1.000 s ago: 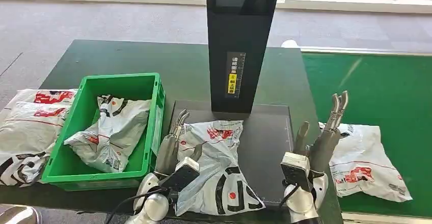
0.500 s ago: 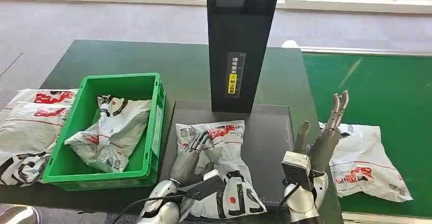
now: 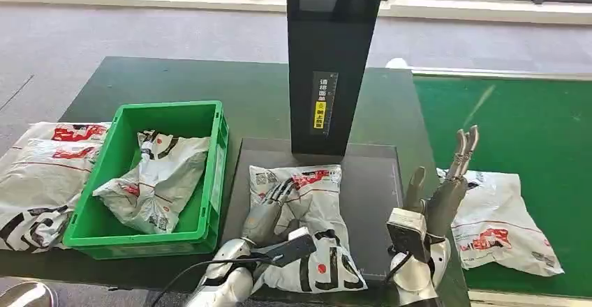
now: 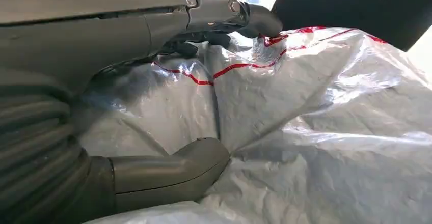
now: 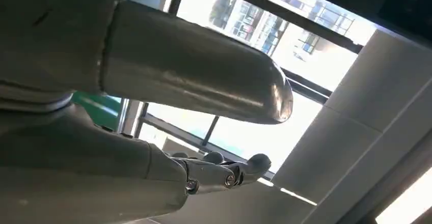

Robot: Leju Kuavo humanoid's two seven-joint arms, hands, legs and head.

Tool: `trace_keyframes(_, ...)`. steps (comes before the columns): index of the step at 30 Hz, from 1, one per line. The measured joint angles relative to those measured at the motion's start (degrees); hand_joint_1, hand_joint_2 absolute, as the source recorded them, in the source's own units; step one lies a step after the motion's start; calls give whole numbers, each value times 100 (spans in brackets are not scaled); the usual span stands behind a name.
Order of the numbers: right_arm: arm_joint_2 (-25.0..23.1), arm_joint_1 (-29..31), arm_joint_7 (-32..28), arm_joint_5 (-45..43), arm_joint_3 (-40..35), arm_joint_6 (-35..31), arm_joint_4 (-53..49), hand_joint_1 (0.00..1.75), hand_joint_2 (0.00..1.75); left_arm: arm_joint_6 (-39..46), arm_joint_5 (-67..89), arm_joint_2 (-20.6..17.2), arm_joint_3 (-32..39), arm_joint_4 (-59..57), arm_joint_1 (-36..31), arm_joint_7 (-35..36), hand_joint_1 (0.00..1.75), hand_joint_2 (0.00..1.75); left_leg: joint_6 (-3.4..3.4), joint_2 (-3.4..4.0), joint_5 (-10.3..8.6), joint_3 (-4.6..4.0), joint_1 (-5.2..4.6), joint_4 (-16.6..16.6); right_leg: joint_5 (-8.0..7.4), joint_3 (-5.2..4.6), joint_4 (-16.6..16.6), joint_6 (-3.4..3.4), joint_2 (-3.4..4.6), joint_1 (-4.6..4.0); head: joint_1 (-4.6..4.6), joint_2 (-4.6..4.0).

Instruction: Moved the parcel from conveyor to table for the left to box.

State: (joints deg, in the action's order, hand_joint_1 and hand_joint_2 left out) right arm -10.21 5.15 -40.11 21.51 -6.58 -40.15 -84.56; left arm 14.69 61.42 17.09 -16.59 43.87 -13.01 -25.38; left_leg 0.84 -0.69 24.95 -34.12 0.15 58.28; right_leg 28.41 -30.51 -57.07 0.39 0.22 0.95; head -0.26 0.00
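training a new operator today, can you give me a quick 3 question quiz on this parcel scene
1. True or false: the left hand rests on the parcel lying on the dark platform.
2. How many parcels lie inside the green crate?
3. The right hand is: A) holding a parcel, B) raised with nothing in it, C) inside the crate.

Key: 1 true; 2 one; 3 B
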Motion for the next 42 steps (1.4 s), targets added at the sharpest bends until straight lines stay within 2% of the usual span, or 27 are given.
trace_keyframes(2,0,-1,0,0,0,0,-2,0,0,0,4,4,2,-24,-9,0,0,175,0,0,0,3,0,0,-1,3,0,1,0,0,0,0)
trace_keyframes(3,2,-1,0,0,0,0,-2,0,0,0,4,7,2,-33,-14,0,171,175,0,0,0,4,-1,0,-1,4,0,1,0,0,0,0)
trace_keyframes(35,26,-26,0,-2,17,0,-4,0,0,188,18,61,2,-179,-211,-72,175,175,2,2,7,8,0,0,4,5,0,-5,3,0,-2,-2)
trace_keyframes(37,26,-35,0,9,20,0,-11,0,0,494,-32,61,2,-138,-210,-98,175,175,2,3,7,6,0,0,3,5,-1,-5,2,-1,-2,-2)
trace_keyframes(39,24,-71,0,35,44,0,-53,0,0,1156,-388,61,26,-28,-189,-296,175,175,3,3,5,-7,1,0,1,-4,-3,-5,3,-3,0,-2)
trace_keyframes(40,24,-103,0,59,61,0,-85,0,0,1750,-778,61,78,210,-145,-456,175,175,5,4,2,-15,2,0,-4,-10,-6,-7,4,-7,0,-2)
trace_keyframes(42,24,-142,0,57,87,0,-105,0,0,2403,-1226,52,364,1073,14,-830,175,175,6,6,2,-22,3,0,-4,-21,-7,-8,6,-8,0,0)
